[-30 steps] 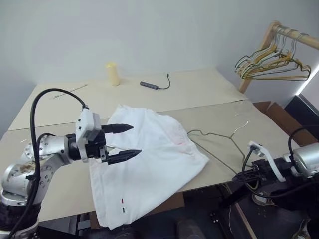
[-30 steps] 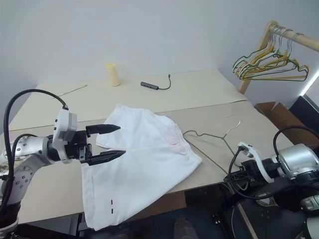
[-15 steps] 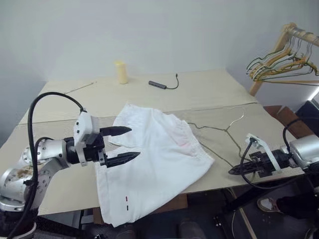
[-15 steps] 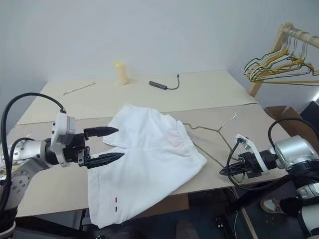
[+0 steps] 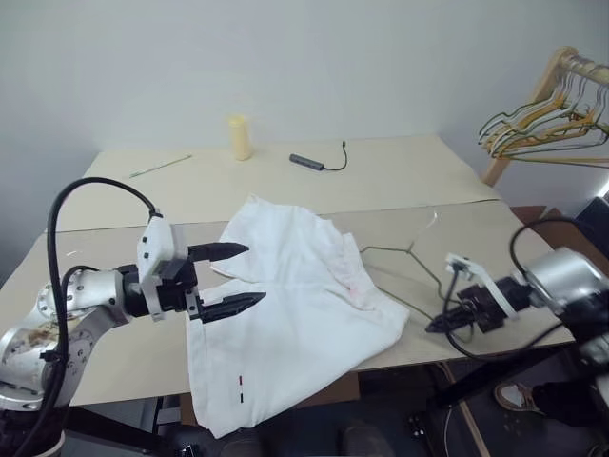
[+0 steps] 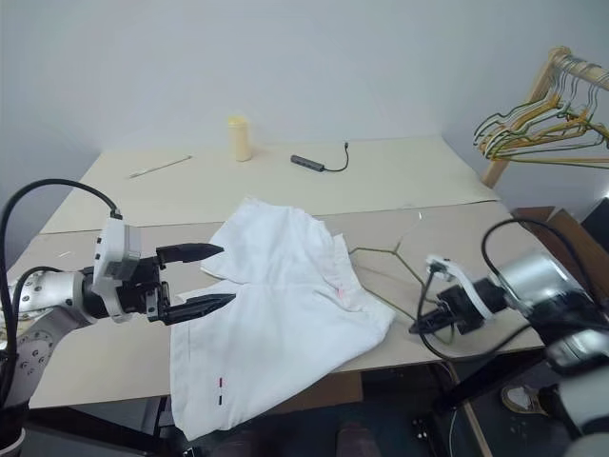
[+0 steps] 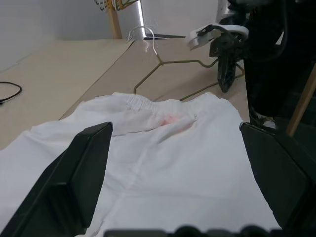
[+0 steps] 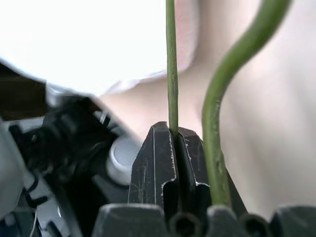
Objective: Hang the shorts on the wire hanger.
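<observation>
The white shorts lie wrinkled across the table's front, one leg hanging over the edge, with a faint pink stain near the waistband. My left gripper hovers open and level over their left part, nothing between its fingers. The wire hanger lies flat to the right of the shorts, its hook pointing away from me. My right gripper is shut on the hanger's near corner by the table edge. In the right wrist view the thin wire rises from between the closed fingertips.
At the table's far side stand a pale yellow cylinder, a dark adapter with a cable and a thin stick. A wooden rack with several hangers stands at the right. The table's front edge runs just under my right gripper.
My right gripper has moved left and inward over the table edge, dragging the hanger closer to the shorts. The left gripper has stayed put. The camera has turned a little.
</observation>
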Available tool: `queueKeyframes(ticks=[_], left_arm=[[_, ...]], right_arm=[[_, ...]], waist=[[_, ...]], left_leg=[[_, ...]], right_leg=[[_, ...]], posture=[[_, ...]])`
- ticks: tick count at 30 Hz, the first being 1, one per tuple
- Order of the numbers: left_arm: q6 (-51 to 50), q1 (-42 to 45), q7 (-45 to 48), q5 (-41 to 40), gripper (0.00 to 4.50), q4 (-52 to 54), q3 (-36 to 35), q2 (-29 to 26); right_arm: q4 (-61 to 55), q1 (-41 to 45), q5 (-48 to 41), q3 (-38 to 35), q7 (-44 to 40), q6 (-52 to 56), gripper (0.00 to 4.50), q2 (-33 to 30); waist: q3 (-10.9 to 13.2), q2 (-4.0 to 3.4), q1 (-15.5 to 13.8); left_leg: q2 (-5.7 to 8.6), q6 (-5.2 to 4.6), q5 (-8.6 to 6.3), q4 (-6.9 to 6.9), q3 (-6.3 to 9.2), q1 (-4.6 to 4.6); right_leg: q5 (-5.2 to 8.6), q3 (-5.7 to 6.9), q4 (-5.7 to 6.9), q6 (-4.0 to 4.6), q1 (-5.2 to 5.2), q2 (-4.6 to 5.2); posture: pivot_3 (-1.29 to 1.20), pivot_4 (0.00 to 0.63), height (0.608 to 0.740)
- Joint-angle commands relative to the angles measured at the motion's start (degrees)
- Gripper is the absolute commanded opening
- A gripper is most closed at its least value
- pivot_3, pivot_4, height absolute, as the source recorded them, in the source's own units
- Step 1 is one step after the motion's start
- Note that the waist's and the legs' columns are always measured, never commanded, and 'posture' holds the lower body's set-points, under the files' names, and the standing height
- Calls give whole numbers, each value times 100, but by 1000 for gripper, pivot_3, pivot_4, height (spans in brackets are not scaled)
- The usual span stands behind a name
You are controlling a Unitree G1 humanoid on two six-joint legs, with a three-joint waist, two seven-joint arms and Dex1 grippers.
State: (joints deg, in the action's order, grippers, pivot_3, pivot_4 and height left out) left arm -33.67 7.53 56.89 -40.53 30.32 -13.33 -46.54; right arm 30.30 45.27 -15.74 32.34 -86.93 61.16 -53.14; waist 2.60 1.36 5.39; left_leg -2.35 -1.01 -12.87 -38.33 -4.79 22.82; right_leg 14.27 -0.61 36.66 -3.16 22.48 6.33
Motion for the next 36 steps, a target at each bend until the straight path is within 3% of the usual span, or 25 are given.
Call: queueKeyframes(ticks=[1, 6, 11, 19, 28, 36], left_arm=[[102, -18, -61, -29, 4477, 193, -143, -85], [160, -233, -138, -15, 4477, 350, -235, -99], [191, -386, -308, -8, 4477, 475, -366, -90], [261, -634, -462, -26, 4477, 660, -370, -23], [353, -295, -397, 22, 4477, 418, -146, -55], [434, -311, -365, 78, 4477, 390, -123, -60]], right_arm=[[706, 477, 335, 12, -293, -406, 0, 132], [453, 735, -102, 789, -557, -759, 0, -58], [-518, 847, -1103, 1754, -557, -1011, 0, -963], [-2778, 331, -2546, 1983, -557, -572, 0, -2517], [-68, 479, -1148, 1543, -545, -363, 0, -1054], [804, 487, -1085, 758, -518, 9, 0, -152]], waist=[[0, 0, -22], [0, -1, -108], [3, -6, -249], [12, -13, -415], [9, -9, -428], [8, -10, -451]], left_leg=[[0, 1, -1, 0, 0, 7], [-3, 1, -1, 0, 1, 54], [-8, 1, -1, 0, -4, 48], [-24, 14, -8, 4, -9, 46], [-37, 15, -6, -17, -23, 34], [-38, 20, -11, -14, -20, 47]], right_leg=[[0, 0, 1, 0, 8, 0], [-1, -2, 9, 0, 61, -3], [-1, -2, 12, 4, 62, -6], [10, 2, 8, 22, 69, -13], [-1, -9, 14, 37, 59, -33], [-5, -8, 10, 29, 64, -41]], posture=[[-39, 14, 740], [-12, 12, 740], [22, 19, 740], [6, 31, 740], [3, 23, 740], [14, 17, 740]])
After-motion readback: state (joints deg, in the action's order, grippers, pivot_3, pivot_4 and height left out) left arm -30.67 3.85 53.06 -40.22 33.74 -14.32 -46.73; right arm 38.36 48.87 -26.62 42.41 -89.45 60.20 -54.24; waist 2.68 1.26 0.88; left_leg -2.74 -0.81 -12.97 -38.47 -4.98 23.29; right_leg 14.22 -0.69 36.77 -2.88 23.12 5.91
